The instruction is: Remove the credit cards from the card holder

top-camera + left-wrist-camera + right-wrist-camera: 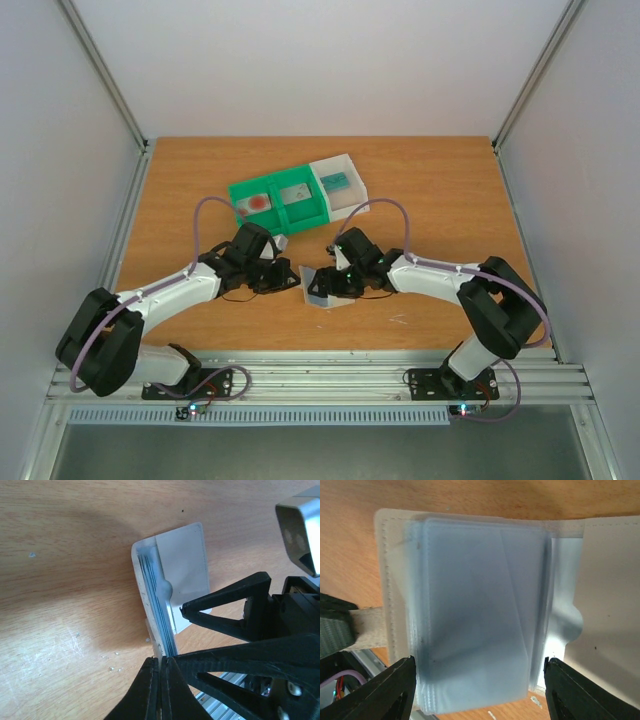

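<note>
The card holder (319, 291) stands on edge on the table between my two grippers, opened like a book. Its beige cover (385, 575) and flap (610, 605) frame a stack of pale blue clear sleeves (480, 610). My left gripper (161, 663) is shut on the holder's small beige tab (369, 625). My right gripper (479, 682) is open, with one finger on each side of the sleeve stack's lower edge. I cannot tell whether any card sits in the sleeves. Credit cards lie in the trays: a white one with a red circle (258, 202), a grey one (297, 193) and a teal one (335, 180).
A green two-compartment tray (283, 215) and a white open tray (352, 190) stand side by side behind the grippers. My right gripper's fingers (225, 616) reach in close beside the left one. The metal rail (320, 378) runs along the near edge.
</note>
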`<state>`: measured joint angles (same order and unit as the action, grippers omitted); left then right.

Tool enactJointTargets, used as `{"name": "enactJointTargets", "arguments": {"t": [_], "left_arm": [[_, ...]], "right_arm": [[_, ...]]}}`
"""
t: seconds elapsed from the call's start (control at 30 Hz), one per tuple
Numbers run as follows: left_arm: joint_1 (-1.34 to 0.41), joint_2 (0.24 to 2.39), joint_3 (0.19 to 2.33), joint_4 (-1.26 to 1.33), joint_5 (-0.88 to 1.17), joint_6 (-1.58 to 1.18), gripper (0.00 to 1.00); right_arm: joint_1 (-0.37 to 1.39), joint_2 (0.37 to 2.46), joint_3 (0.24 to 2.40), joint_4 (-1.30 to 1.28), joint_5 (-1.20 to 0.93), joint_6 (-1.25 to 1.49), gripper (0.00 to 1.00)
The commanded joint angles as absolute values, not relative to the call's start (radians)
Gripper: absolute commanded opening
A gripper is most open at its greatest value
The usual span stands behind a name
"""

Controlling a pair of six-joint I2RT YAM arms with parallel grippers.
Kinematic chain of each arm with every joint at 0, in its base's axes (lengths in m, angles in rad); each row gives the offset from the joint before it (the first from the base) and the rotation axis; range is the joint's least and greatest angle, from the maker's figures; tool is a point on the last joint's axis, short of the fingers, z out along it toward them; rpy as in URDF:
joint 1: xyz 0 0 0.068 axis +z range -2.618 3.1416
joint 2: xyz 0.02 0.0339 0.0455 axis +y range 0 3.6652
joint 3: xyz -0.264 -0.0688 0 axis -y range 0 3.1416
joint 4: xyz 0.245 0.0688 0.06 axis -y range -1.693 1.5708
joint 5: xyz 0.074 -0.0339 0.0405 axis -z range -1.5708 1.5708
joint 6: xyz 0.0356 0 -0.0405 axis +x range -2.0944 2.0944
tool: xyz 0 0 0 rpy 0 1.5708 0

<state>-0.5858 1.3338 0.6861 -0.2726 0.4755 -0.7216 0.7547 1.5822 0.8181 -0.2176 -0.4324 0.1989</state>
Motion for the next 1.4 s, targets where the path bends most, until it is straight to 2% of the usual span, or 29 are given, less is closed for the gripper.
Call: {"name": "enactJointTargets", "arguments": {"t": [0.0, 0.3, 0.6, 0.7, 1.0, 1.23, 1.37], "left_arm": [[-0.587, 1.322, 0.683, -0.26, 0.488, -0.716, 0.0], [-0.588, 1.345, 0.685, -0.276, 0.48, -0.7, 0.0], [-0.588, 1.341, 0.683, -0.294, 0.464, -0.682, 0.0], [-0.588, 1.343, 0.683, -0.298, 0.467, -0.68, 0.0], [-0.588, 1.345, 0.683, -0.297, 0.472, -0.678, 0.0], [-0.587, 1.348, 0.692, -0.315, 0.47, -0.671, 0.0], [-0.587, 1.341, 0.692, -0.32, 0.469, -0.668, 0.0]], "right_arm": [[0.764, 1.61, 0.848, -0.233, -0.404, 0.172, 0.69], [0.765, 1.603, 0.856, -0.256, -0.402, 0.166, 0.57], [0.765, 1.569, 0.906, -0.348, -0.41, 0.125, 0.63], [0.765, 1.575, 0.92, -0.367, -0.411, 0.109, 0.63], [0.765, 1.631, 0.949, -0.379, -0.419, 0.088, 0.7], [0.765, 1.695, 0.969, -0.403, -0.396, 0.071, 0.67], [0.765, 1.705, 0.96, -0.403, -0.379, 0.069, 0.61]]}}
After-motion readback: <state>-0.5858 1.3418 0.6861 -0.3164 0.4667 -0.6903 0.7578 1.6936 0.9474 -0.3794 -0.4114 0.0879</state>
